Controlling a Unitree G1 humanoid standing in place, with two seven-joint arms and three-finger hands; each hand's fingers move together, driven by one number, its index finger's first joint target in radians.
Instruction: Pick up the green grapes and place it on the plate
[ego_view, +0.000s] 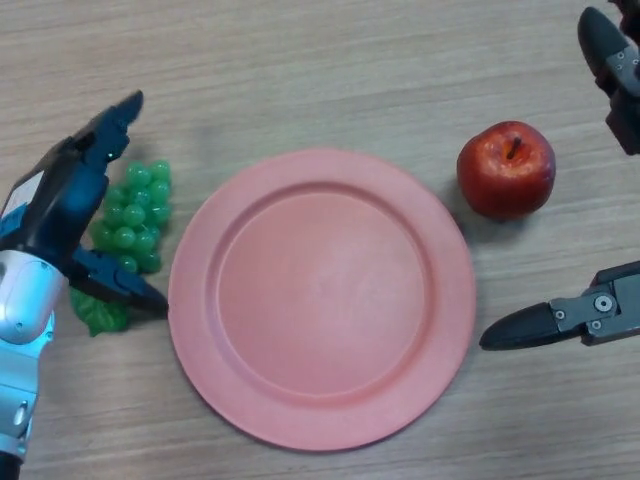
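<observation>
While its arm comes in from the lower left edge, the left hand (62, 205) hangs over the grapes (135, 215) with its digits spread wide: the fingers (118, 118) reach up past the top of the bunch and the thumb (120, 288) stretches below it toward the plate's (320, 415) rim, so the bunch sits in the gap between them. Whether any digit actually touches the fruit cannot be told. The palm covers the bunch's left side, and a green leaf (100, 315) pokes out under the thumb. The grapes are small, round and bright green, lying on the table (300, 60) just left of the plate, close to its rim but not on it. The plate is pink, round and bare. Beyond its upper right rim stands a red apple (506, 168). The right hand (560, 320) shows at the right edge, partly cut off, its digits spread well apart either side of the apple and clear of it.
</observation>
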